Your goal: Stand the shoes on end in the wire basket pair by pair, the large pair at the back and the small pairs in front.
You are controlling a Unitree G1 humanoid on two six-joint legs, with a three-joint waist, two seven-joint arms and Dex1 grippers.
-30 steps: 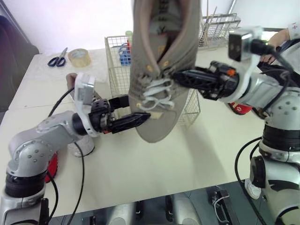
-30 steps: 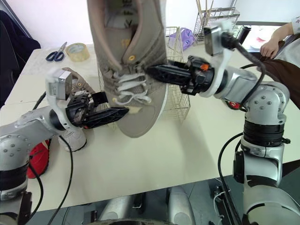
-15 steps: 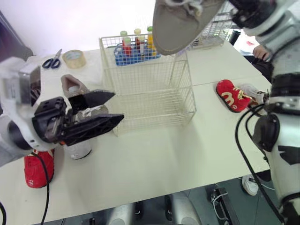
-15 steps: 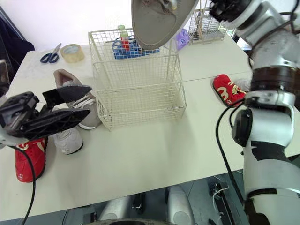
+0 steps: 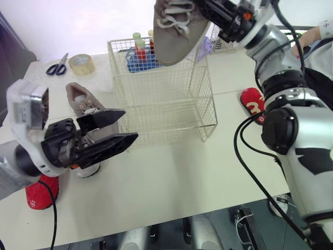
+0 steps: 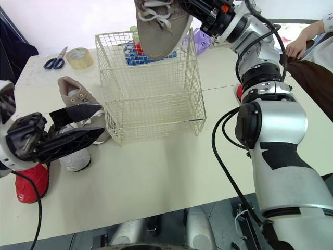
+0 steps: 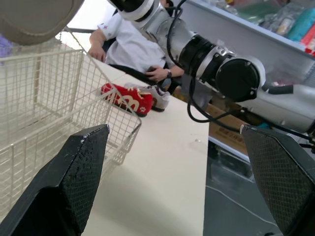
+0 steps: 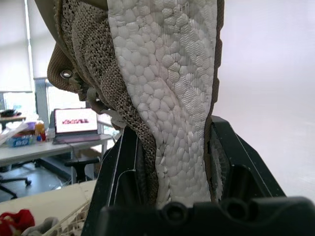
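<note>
Above the wire basket, high over its back edge, the right gripper hangs with its jaws clenched on the large taupe shoe. The right wrist view shows the two black fingers pressing either side of the sole. The toe points down and the laces face forward, so the shoe is already close to the on-end pose it needs.

The basket itself looks empty, so by my reading nothing has been placed yet and this is the very first shoe going in.

Over on the left, the left gripper hovers well above the worktop just beside the basket, jaws spread wide and carrying nothing. Right behind it lies the second taupe shoe, the partner for the back row, with a small white shoe near it and a small red shoe at the worktop's front left corner.

Across on the right, another small red shoe sits beside a second small white shoe, well apart from their mates.

So here's the tally as I see it: one large shoe in the air, its partner waiting, and four small shoes left to gather and stand in front. A rack of tubes sits just behind the basket, so the lowering wants care there.
</note>
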